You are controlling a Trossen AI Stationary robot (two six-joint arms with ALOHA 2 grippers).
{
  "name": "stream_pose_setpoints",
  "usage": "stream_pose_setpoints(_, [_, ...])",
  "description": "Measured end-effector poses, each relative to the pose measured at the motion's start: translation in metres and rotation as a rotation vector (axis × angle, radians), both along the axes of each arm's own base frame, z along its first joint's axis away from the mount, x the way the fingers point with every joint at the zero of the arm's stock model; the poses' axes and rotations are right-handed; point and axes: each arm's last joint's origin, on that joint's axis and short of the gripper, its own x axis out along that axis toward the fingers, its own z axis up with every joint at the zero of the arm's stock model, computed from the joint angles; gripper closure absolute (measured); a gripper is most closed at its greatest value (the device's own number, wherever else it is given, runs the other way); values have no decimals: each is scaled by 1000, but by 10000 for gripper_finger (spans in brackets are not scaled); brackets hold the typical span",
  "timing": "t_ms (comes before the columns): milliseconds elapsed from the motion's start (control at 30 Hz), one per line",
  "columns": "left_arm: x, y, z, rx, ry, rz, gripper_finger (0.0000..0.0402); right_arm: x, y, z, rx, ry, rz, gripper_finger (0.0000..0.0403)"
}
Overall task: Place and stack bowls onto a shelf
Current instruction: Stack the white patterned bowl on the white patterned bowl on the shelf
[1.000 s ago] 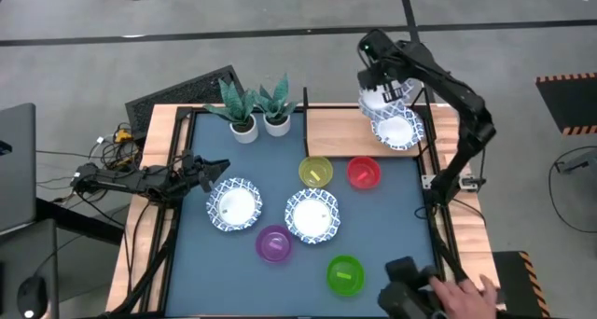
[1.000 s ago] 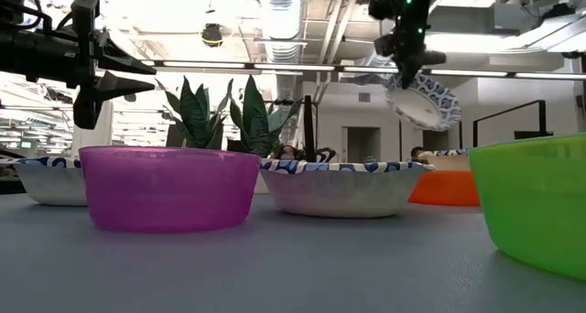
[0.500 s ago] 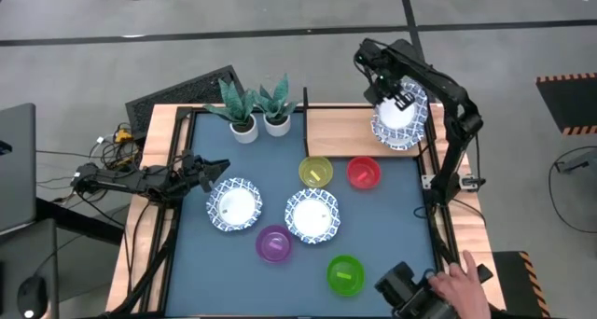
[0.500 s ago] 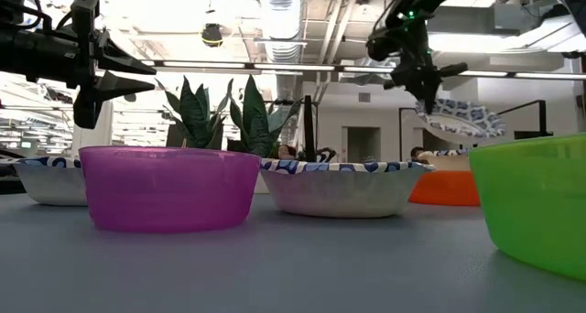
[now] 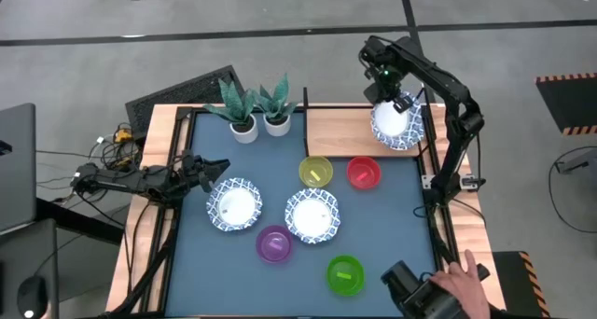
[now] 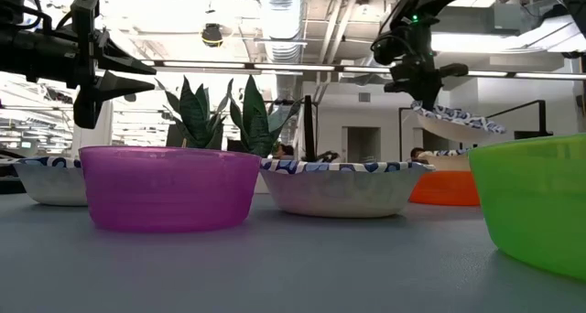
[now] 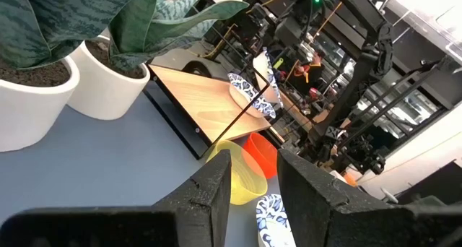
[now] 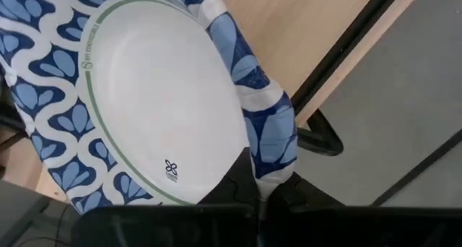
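Note:
My right gripper (image 5: 390,97) is shut on a white bowl with a blue patterned rim (image 5: 396,121), held over the right end of the wooden shelf (image 5: 340,131). In the low view this bowl (image 6: 458,123) is slightly tilted. Another such bowl seems to lie under it on the shelf, mostly covered. Two more blue-rimmed bowls (image 5: 233,205) (image 5: 312,214) stand on the tabletop with the yellow (image 5: 315,172), red (image 5: 363,173), purple (image 5: 273,243) and green (image 5: 345,273) bowls. My left gripper (image 5: 216,167) waits open at the table's left side. My right gripper pinches the bowl's rim (image 8: 268,157) between its two fingers, one on the white inner side and one on the outer side. It comes from above and from the far side. The bowl hangs out from the fingers, slightly tilted; whether it touches the bowl beneath, I cannot tell.
Two potted plants (image 5: 244,104) (image 5: 276,103) stand at the far edge, just left of the shelf. A person's hand (image 5: 462,277) holds a dark device (image 5: 420,296) at the table's near right corner. The shelf's left half is bare wood.
My right gripper has come down toward the shelf's right end and shifted a little toward the near edge, still shut on the bowl. The bowl has tipped from a steep slant to nearly level and now sits lower, over the shelf's bowl.

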Motion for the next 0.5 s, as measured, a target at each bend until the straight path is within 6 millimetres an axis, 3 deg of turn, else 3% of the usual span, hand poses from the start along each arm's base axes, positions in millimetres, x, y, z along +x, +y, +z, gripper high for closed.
stream_pose_setpoints(500, [0, 0, 0, 0, 0, 0, 303, -6, -15, -25, 86, 49, -62, 383])
